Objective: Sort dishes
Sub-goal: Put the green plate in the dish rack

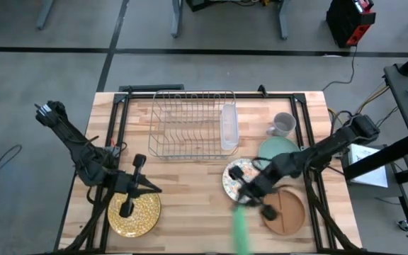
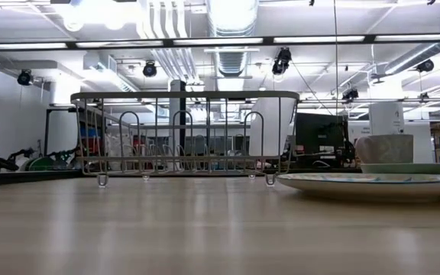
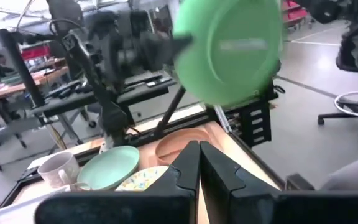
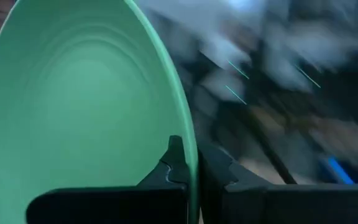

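My right gripper (image 1: 248, 196) is shut on the large bright green plate (image 1: 241, 230), which stands on edge above the table's near side; its face also shows in the left wrist view (image 3: 232, 50). Below it lie the floral plate (image 1: 234, 177), the brown divided plate (image 1: 287, 211) and the pale teal plate (image 1: 282, 150). My left gripper (image 1: 128, 206) is shut with nothing between its fingers, over the gold speckled plate (image 1: 134, 215); whether it touches that plate does not show. My right gripper pinches the green plate's rim (image 4: 190, 155) between its two fingers, one on the hollow face and one on the back. The fingers come from the table's far right side. The plate is lifted clear and stands on edge, reaching toward the near edge.
The wire dish rack (image 1: 190, 122) stands at the far middle of the table. A grey mug (image 1: 282, 125) sits to the rack's right, behind the teal plate. Bare wood shows between the gold plate and the floral plate.
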